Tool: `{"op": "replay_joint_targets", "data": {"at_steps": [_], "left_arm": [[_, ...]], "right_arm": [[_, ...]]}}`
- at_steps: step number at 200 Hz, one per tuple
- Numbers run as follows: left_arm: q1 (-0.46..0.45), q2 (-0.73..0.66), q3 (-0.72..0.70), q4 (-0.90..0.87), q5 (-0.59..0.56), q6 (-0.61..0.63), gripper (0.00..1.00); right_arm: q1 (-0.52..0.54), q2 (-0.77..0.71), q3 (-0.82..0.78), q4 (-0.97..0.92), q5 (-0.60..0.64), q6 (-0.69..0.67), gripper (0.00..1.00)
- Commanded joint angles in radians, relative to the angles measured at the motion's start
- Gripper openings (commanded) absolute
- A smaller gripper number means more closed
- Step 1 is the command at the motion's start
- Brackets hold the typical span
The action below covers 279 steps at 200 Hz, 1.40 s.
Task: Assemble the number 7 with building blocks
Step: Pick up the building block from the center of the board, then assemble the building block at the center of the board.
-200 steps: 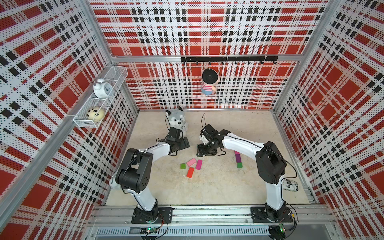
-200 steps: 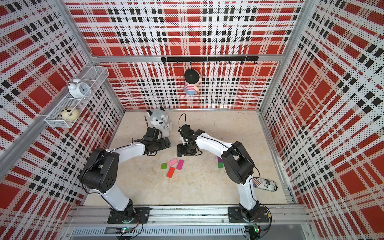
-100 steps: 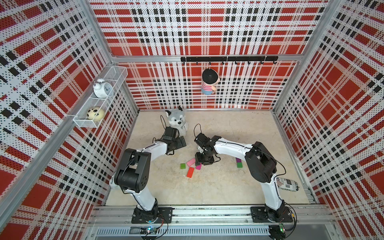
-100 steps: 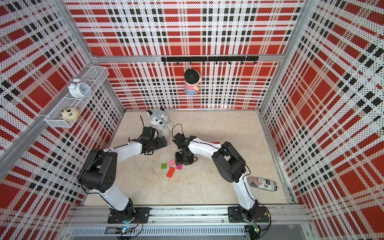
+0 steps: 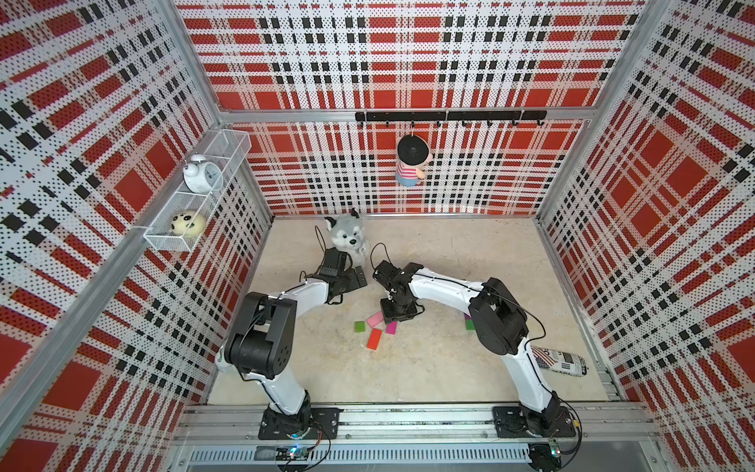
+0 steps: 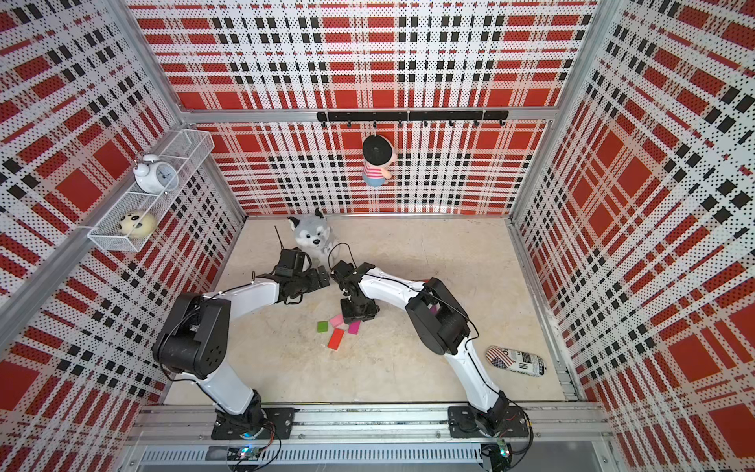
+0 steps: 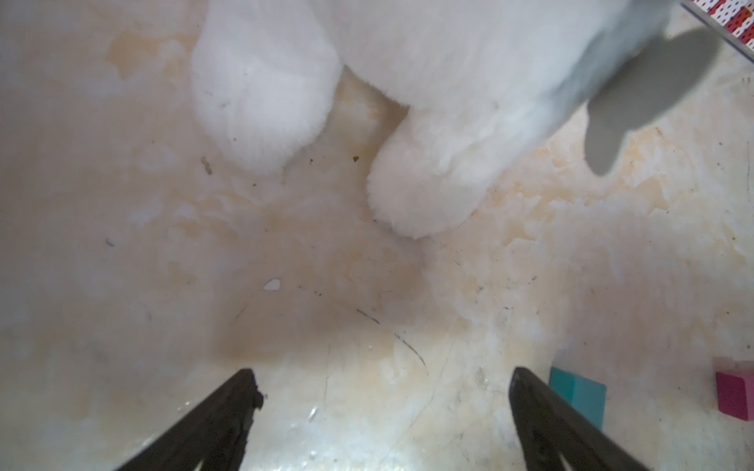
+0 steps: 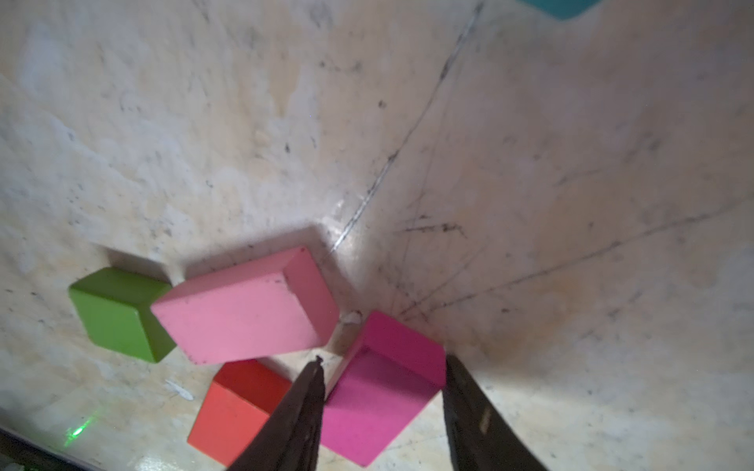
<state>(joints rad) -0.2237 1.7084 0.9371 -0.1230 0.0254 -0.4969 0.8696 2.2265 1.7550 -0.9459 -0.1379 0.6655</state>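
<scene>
Magenta block (image 8: 379,391), lower centre, matte and boxy: straddled by the right gripper (image 8: 382,357), jaws close beside both sides, actual pinch impossible to tell. Red-orange block (image 8: 236,407) is partly hidden behind one finger; teal block (image 8: 559,8) is cut off at the top edge. Left gripper (image 7: 382,370): jaws spread wide, empty.
</scene>
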Motion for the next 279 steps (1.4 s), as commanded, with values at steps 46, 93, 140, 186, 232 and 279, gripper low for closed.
{"op": "replay_joint_targets", "data": {"at_steps": [46, 93, 140, 186, 232, 279], "left_arm": [[0.012, 0.002, 0.021, 0.028, -0.004, -0.001, 0.98], [0.013, 0.078, 0.106, 0.072, -0.007, -0.002, 0.98], [0.014, 0.265, 0.254, 0.176, 0.098, 0.029, 0.98], [-0.003, 0.32, 0.192, 0.339, 0.118, 0.034, 0.98], [-0.016, 0.255, 0.064, 0.399, 0.138, 0.032, 0.98], [-0.016, 0.242, 0.052, 0.396, 0.171, 0.041, 0.98]], "right_arm": [[0.029, 0.055, -0.025, -0.121, 0.065, -0.168, 0.31], [-0.068, -0.058, -0.123, 0.029, 0.124, -0.291, 0.08], [-0.185, -0.095, -0.09, 0.189, 0.261, -0.511, 0.06], [-0.208, -0.001, -0.09, 0.31, 0.297, -0.683, 0.06], [-0.21, -0.053, -0.212, 0.436, 0.256, -0.805, 0.09], [-0.208, -0.052, -0.195, 0.409, 0.163, -0.898, 0.09]]}}
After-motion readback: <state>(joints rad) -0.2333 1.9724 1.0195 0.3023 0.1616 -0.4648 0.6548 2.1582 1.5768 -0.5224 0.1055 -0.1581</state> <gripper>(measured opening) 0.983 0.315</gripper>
